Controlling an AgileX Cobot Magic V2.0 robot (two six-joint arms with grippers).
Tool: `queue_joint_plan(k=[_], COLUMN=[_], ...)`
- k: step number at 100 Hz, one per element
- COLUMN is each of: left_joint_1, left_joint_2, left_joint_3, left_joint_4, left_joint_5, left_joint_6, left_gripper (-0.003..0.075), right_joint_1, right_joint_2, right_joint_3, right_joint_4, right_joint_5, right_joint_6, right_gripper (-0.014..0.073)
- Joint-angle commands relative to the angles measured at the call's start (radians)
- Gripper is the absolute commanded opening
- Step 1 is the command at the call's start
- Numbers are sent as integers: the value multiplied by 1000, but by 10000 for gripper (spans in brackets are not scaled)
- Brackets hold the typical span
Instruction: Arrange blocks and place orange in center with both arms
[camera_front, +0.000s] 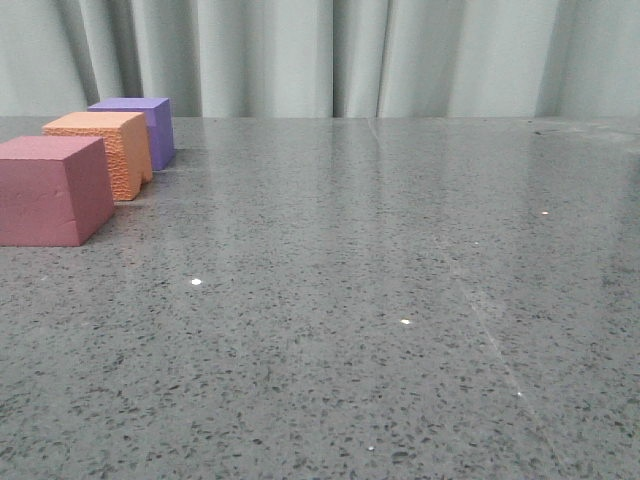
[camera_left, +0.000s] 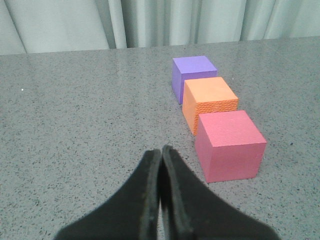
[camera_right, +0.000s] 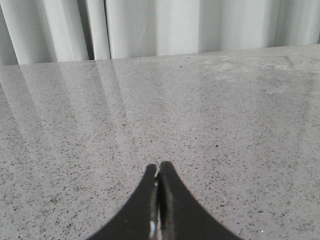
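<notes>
Three foam cubes stand in a row at the table's left in the front view: the pink-red cube (camera_front: 50, 190) nearest, the orange cube (camera_front: 105, 150) in the middle, the purple cube (camera_front: 140, 125) farthest. The left wrist view shows the same row: pink-red (camera_left: 229, 145), orange (camera_left: 209, 102), purple (camera_left: 194, 75). My left gripper (camera_left: 161, 150) is shut and empty, a little short of and beside the pink-red cube. My right gripper (camera_right: 158, 166) is shut and empty over bare table, with no cube in its view. Neither gripper shows in the front view.
The grey speckled table (camera_front: 380, 300) stretches to the right of the cubes. A pale curtain (camera_front: 350, 55) hangs behind the table's far edge.
</notes>
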Motion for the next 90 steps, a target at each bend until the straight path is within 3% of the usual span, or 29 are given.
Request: queue_joint_plan(k=[1, 78, 90], left_joint_1=[2, 12, 66], left_joint_2=[7, 7, -13], left_joint_3=[-27, -15, 24], left_joint_4=[8, 26, -66], left_joint_5=[-55, -108, -141], left_joint_6=[-4, 2, 129], left_gripper=[-19, -19, -19], right_joint_1=[-7, -7, -7], right_joint_2=[-1, -1, -1], right_joint_3=[-13, -13, -13], right_joint_4=[-1, -1, -1], right_joint_5=[-80, -80, -80], right_joint_6=[-10, -10, -10], right_gripper=[-67, -67, -67])
